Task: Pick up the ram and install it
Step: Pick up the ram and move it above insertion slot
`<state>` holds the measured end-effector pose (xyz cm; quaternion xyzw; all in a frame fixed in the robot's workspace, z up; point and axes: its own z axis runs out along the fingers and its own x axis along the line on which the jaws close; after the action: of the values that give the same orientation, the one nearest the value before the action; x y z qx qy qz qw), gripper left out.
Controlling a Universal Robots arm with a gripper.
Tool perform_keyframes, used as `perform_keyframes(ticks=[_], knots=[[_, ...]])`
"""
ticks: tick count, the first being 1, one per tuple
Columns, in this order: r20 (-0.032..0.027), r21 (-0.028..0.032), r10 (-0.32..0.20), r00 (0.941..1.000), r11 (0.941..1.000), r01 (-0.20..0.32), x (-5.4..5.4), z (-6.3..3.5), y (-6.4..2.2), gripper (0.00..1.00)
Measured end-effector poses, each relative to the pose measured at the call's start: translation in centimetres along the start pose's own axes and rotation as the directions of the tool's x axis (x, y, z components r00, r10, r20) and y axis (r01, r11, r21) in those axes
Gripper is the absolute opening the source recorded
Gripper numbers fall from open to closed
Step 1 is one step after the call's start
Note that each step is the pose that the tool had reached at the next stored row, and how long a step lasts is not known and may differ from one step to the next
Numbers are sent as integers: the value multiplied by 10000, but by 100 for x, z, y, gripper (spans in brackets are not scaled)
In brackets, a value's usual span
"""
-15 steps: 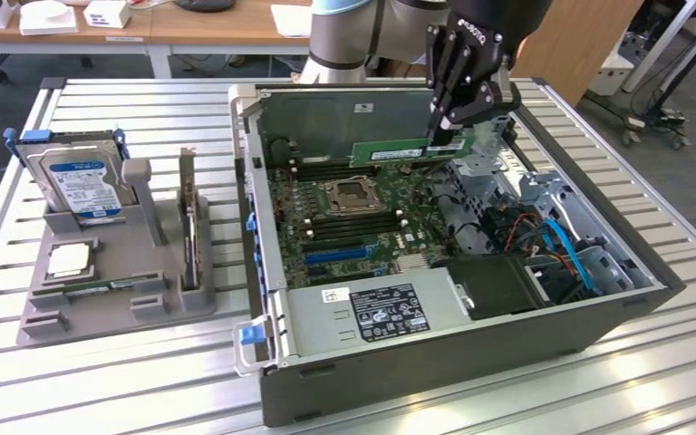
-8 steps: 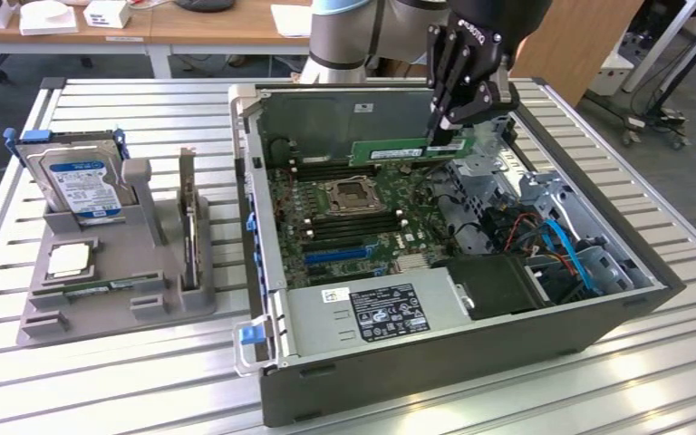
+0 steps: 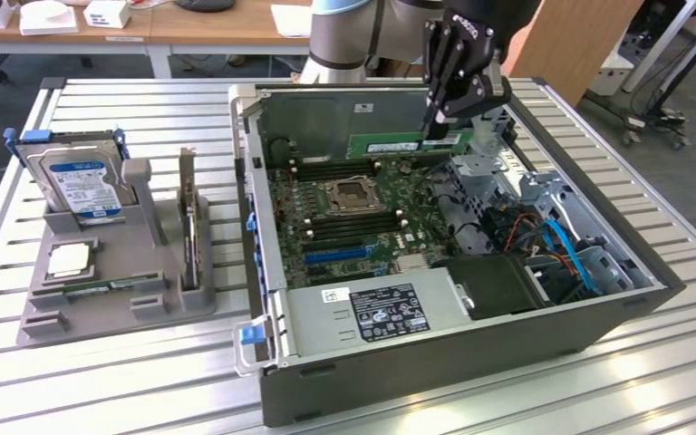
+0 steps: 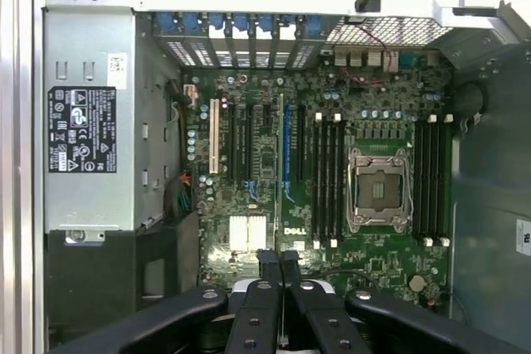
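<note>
A black two-fingered gripper (image 3: 442, 134) on a grey robot arm (image 3: 348, 36) hangs over the far edge of an open dark-grey computer case (image 3: 445, 362). It is clamped near the middle of the ram (image 3: 399, 145), a long, thin green circuit-board stick with a white label. The stick is carried level and on edge, clear of the green motherboard (image 3: 361, 227). This is apparently so that its contact edge can meet the black memory slots (image 4: 328, 176) flanking the silver processor socket (image 4: 377, 191).

The wrist points down into the case, with the fingers (image 4: 267, 288) pressed together roughly in line with those slots. The case lies on its side across the middle and right of the slatted metal table (image 3: 638, 399) in the exterior view. By the table's left edge, a grey plastic holder (image 3: 106, 308) props a blue-labelled silver hard drive (image 3: 80, 186) and a dark expansion card (image 3: 188, 204) upright, seemingly for easy pickup.
</note>
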<state>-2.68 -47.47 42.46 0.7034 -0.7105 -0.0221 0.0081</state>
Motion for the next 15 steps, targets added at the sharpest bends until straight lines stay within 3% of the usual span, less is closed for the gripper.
perform_keyframes(ticks=[15], knots=[[5, 1, 97, 10000, 10000, -97, -254, 46, 1, 11]])
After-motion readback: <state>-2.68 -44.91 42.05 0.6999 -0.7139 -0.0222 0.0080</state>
